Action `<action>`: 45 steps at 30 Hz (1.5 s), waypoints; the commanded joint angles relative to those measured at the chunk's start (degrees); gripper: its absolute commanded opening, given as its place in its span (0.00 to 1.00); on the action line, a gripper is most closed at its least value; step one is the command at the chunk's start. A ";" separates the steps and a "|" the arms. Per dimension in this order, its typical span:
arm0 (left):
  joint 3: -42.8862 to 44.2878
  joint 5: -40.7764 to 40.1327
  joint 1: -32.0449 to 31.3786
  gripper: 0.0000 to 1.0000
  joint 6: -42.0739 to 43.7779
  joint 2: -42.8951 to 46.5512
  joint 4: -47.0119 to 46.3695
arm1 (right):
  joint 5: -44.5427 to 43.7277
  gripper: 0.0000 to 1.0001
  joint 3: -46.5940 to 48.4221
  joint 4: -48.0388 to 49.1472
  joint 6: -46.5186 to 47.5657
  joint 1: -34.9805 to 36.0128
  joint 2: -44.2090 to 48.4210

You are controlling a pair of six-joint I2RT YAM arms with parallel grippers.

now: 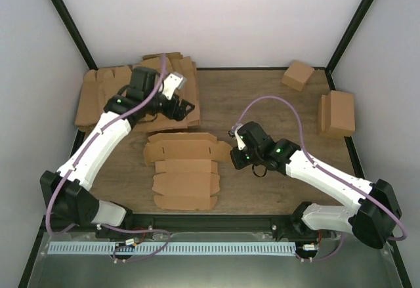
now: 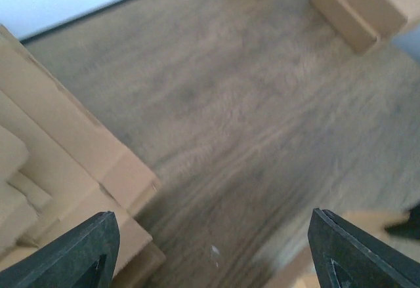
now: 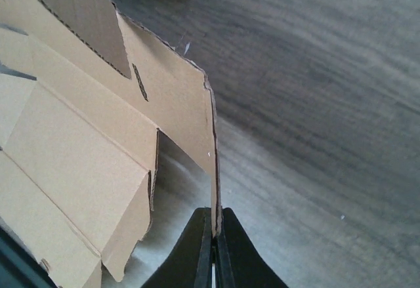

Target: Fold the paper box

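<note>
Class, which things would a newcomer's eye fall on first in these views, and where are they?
The flat paper box lies mid-table, its right-hand flap pinched in the shut right pincer. The left pincer gapes open by the pile of blanks at far left.

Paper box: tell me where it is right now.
In the top view the paper box lies at the centre of the table, just in front of the pile of blanks; the right gripper pinches its right edge.
</note>
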State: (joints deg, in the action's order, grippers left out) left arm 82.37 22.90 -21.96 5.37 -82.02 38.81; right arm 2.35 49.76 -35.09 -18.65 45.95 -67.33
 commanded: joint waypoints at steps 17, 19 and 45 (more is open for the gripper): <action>-17.60 -13.18 -12.24 0.77 20.96 6.86 0.44 | -3.25 0.01 2.64 4.67 7.33 0.20 -1.03; -17.26 -14.81 -12.76 0.75 21.23 5.64 0.78 | -3.07 0.01 2.77 4.59 7.16 0.24 -1.11; -16.65 -39.79 -32.65 0.04 13.26 1.03 -0.14 | -4.85 0.01 -9.80 22.29 -1.72 0.19 2.97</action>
State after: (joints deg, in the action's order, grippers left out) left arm 64.71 -10.87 -51.11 22.68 -79.29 41.17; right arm -2.55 40.82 -21.43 -17.69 45.93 -65.28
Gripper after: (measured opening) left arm 0.041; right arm 0.017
